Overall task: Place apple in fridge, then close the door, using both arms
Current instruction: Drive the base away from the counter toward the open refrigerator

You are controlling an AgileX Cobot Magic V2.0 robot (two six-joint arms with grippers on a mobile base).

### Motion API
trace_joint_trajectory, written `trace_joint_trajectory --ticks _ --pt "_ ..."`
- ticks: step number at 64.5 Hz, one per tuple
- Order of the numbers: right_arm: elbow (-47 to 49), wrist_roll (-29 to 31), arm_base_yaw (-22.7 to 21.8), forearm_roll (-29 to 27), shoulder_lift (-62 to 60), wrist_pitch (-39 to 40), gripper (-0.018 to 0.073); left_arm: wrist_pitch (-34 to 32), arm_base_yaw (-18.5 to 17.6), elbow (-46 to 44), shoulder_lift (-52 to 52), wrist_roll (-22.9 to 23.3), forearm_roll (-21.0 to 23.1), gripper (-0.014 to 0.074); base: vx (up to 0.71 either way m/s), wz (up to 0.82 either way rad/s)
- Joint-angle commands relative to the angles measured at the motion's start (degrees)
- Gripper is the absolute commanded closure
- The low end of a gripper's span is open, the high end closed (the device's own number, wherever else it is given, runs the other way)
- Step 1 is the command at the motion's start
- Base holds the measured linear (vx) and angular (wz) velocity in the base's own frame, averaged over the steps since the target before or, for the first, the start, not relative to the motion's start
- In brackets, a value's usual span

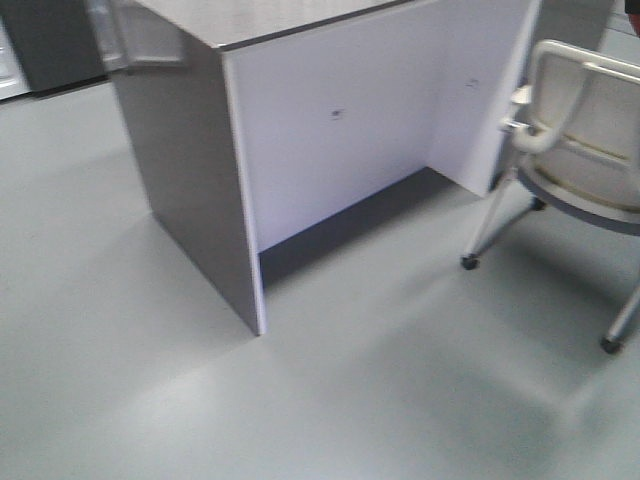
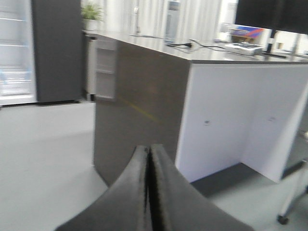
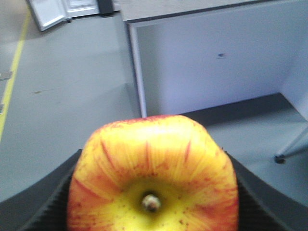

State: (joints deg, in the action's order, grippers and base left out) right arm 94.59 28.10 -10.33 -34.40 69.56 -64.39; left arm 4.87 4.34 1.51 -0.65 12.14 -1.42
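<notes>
Fridge (image 2: pixel 55 48) sits far left beyond the desk (image 2: pixel 144 91), blurred and cut off, white inside showing. Door (image 2: pixel 103 67) open, partly out of view. Your left gripper (image 2: pixel 149 192): jaws pressed together, empty. Your right gripper (image 3: pixel 154 192): only the pad edges visible, clamped on the apple (image 3: pixel 153 159), whose bottom is cropped.

From the front camera we look steeply down, fairly near, at the desk (image 1: pixel 330 130) and floor (image 1: pixel 120 380). Our left wrist camera looks level over the left gripper (image 2: pixel 149 150), with the same desk close ahead and the fridge (image 2: pixel 57 53) far ahead-left. Our right wrist camera tilts down past the apple (image 3: pixel 154 178) filling its foreground, sharing that desk.
</notes>
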Motion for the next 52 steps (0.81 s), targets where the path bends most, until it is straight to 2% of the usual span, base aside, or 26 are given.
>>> trace_joint_trajectory --ticks 1,27,52 --pt "1.69 0.51 -0.34 -2.29 -1.08 3.89 0.0547 -4.19 -0.34 1.59 -0.79 0.20 0.08 0.0603 0.02 0.61" --pt "1.69 0.51 -0.34 -2.29 -1.08 3.98 0.0547 -4.19 -0.34 1.59 -0.79 0.20 0.08 0.0603 0.02 0.56" --pt "1.69 0.51 -0.34 -2.29 -1.08 3.98 0.0547 -4.19 -0.34 1.59 -0.79 0.20 0.08 0.0603 0.04 0.37"
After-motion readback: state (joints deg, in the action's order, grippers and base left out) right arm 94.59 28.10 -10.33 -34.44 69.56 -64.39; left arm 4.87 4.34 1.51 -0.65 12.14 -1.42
